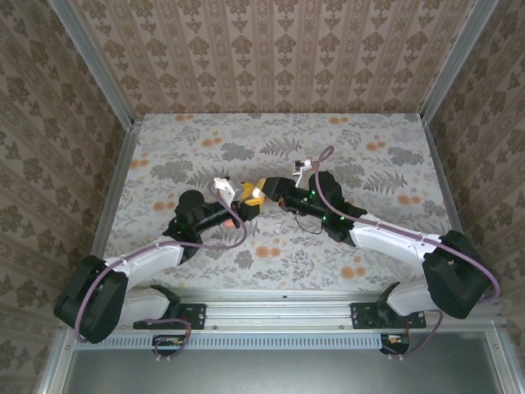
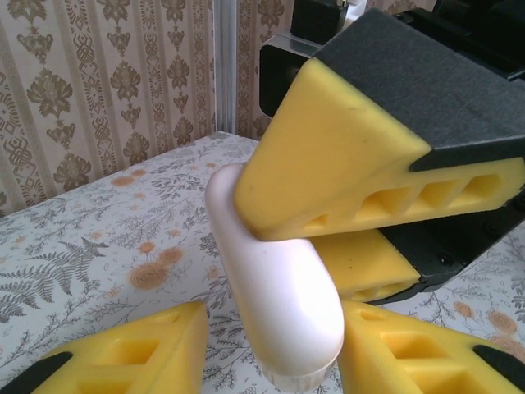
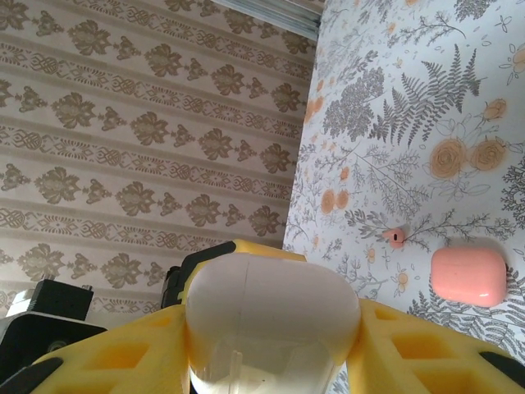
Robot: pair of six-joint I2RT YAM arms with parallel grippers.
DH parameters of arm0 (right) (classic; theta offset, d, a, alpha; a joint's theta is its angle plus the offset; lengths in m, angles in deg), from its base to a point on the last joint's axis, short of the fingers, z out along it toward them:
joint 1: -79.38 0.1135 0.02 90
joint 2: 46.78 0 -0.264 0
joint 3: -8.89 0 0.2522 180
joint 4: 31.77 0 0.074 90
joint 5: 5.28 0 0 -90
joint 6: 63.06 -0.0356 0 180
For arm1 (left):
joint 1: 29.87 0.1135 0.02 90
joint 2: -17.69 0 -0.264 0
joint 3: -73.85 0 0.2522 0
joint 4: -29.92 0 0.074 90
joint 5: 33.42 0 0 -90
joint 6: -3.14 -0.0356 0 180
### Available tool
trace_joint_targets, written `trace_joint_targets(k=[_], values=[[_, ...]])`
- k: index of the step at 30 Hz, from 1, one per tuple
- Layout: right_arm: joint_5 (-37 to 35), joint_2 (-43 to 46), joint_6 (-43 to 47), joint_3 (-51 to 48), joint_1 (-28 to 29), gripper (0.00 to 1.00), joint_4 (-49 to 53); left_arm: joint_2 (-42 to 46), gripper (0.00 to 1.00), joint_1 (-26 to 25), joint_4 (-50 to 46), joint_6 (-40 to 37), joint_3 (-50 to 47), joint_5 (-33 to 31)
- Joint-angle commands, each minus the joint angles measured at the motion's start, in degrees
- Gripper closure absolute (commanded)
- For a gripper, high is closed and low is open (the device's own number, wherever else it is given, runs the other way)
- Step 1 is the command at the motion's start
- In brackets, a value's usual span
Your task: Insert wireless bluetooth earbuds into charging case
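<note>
Both arms reach forward and inward, the grippers meeting tip to tip over mid-table. Left arm (image 1: 156,258): elbow bent, wrist angled right. Right arm (image 1: 385,238): stretched out, wrist angled left. Right gripper (image 3: 271,345): yellow fingers (image 3: 123,361) clamped on either side of a white case (image 3: 271,312), holding it off the table. Left gripper (image 2: 275,345): jaws straddle the case's other end, one finger apparently touching it and the other just clear, so not gripping.
</note>
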Motion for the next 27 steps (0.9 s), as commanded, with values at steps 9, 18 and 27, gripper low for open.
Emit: trace_joint_targets(k=[9, 18, 27], values=[[0.09, -3.12, -0.8, -1.12, 1.06, 0.53, -3.5, 2.19, 0.58, -0.57, 0.45, 1.36, 2.52, -0.58], [-0.61, -2.63, -0.61, -1.47, 1.01, 0.53, -5.36, 3.02, 0.71, -0.61, -3.65, 0.7, 2.3, -0.02], [-3.01, 4.31, 9.22, -2.32, 0.49, 0.29, 3.41, 5.1, 0.78, -0.36, -13.3, -1.96, 4.11, 1.64]])
